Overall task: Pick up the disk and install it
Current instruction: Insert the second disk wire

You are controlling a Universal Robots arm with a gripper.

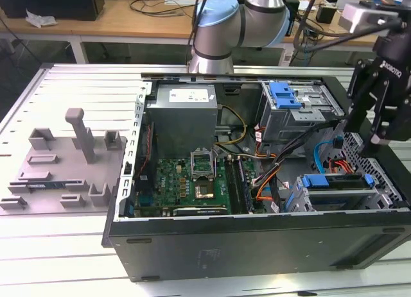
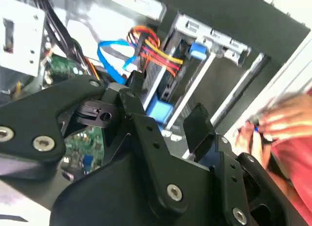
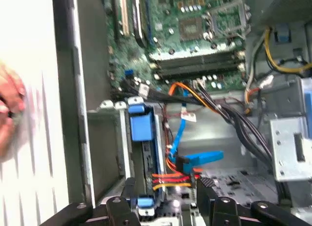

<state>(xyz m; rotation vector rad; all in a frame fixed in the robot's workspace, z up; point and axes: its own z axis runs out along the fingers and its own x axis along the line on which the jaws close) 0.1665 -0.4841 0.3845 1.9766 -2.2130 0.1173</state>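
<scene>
A pale slatted metal counter (image 1: 77, 85) spreads beneath and well away from the gripper (image 1: 376, 127), to the exterior view's left. Beyond the gripper, a wooden desk (image 1: 128, 18) runs across the back, strewn with cables (image 1: 167, 3), dark floor in shadow under it. Light is even and bright.

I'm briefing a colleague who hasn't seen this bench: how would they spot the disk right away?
Find the open computer case, then its corner at the exterior view's right, beneath the gripper. The disk sits in the drive cage there, with red and orange cables leading to it. Unlike the bare blue latch piece on the upper bay, its blue bracket frames a drive.
</scene>
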